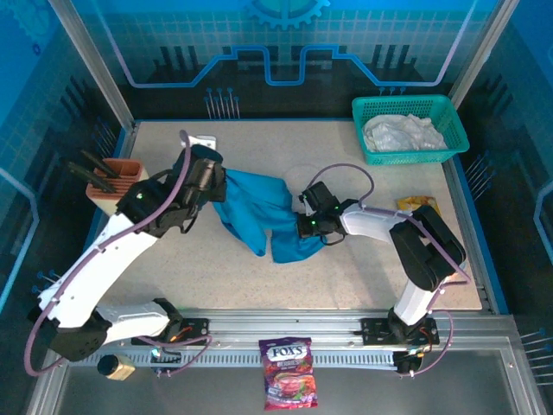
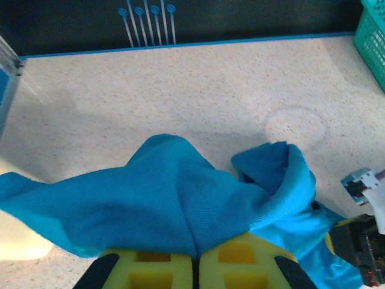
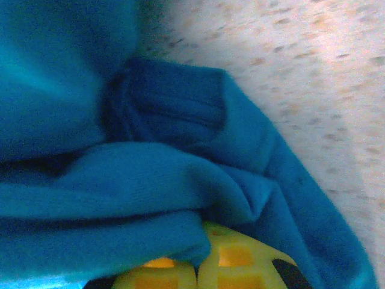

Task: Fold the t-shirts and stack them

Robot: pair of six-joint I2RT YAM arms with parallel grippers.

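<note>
Pressing together at the bottom of the left wrist view, the left gripper is pinching a bunched fold of the teal-blue t-shirt between its yellow fingers. The cloth is spilling away from them in a hump onto the speckled table (a faint ring mark is showing on the bare surface beyond). The top external view is adding the layout: a brown holder is standing at the far left, the left arm is reaching in just beside it, and the shirt is hanging from the raised left gripper down to mid-table. It is stretching between the two grippers, bunching up against the left one and sagging onto the table toward the right. Further right, the right gripper is gripping the shirt's other side. The right wrist view is showing its yellow fingers meeting, with cloth caught at their tips, thick folds heaping over them and a hemmed edge lying just beyond, detail too small to read from above. At the far right rear corner, the top view is showing a green mesh basket holding the white t-shirt, which is lying crumpled and well apart from the blue one. The left wrist view is catching a corner of that basket at its upper right edge.
</note>
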